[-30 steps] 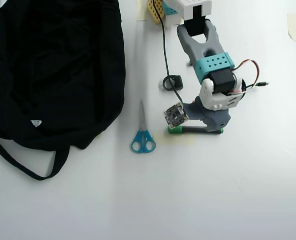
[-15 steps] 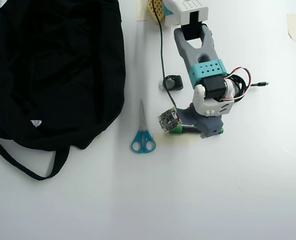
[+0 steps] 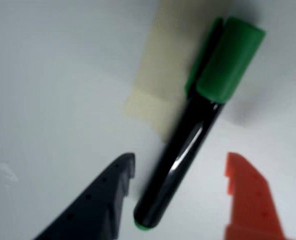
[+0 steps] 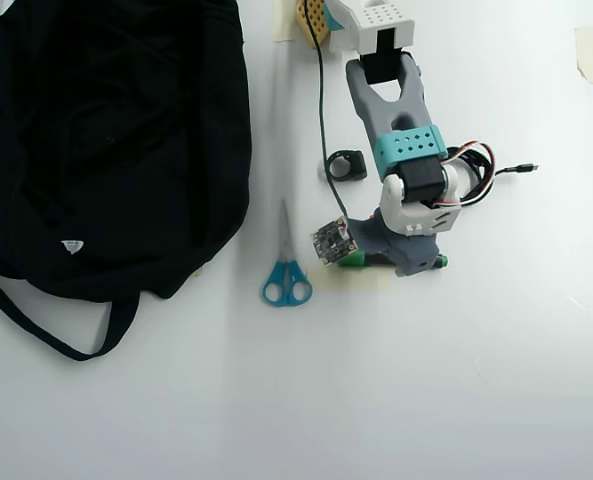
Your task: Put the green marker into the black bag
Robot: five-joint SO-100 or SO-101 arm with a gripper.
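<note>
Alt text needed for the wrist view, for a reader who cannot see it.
Close-up of the green marker lying on a white table between the open gripper fingers, one dark, one orange, neither touching it. Its green cap rests partly over a strip of beige tape.

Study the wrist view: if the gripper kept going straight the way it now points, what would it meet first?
Most likely the marker. The gripper is open, its fingers either side of the dark barrel, which lies on the table partly over a tape strip. Depth is unclear, so the fingertips may reach the table at about the same moment.

Green marker [image 3: 187, 145] between parted jaws, on tape [image 3: 162, 85]
</note>
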